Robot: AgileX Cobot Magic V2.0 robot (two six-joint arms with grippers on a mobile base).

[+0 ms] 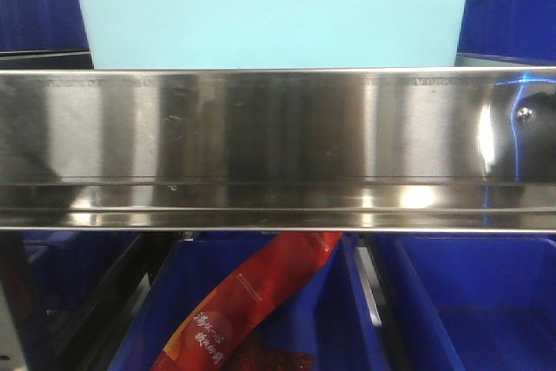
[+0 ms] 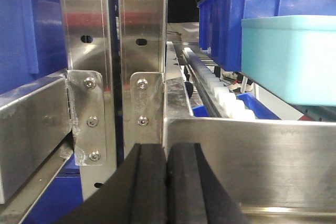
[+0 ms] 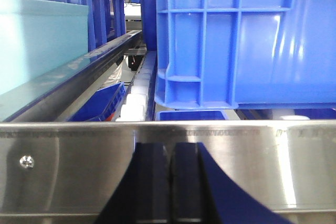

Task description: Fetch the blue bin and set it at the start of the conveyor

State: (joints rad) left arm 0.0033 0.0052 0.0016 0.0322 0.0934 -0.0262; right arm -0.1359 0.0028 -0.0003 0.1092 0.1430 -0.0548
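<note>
The blue bin (image 1: 269,10), a pale cyan tub, sits on the upper shelf behind the steel shelf rail (image 1: 278,145). It also shows at the right of the left wrist view (image 2: 291,59) and at the left of the right wrist view (image 3: 39,40). My left gripper (image 2: 168,148) is shut and empty, low in front of the rail, left of the bin. My right gripper (image 3: 172,148) is shut and empty, right in front of the rail, right of the bin. The conveyor start is out of view.
Dark royal-blue bins flank the tub on the shelf (image 3: 247,40) (image 2: 236,19). More blue bins sit on the lower shelf (image 1: 469,301), one holding a red packet (image 1: 243,310). Steel uprights (image 2: 113,66) stand left of the left gripper.
</note>
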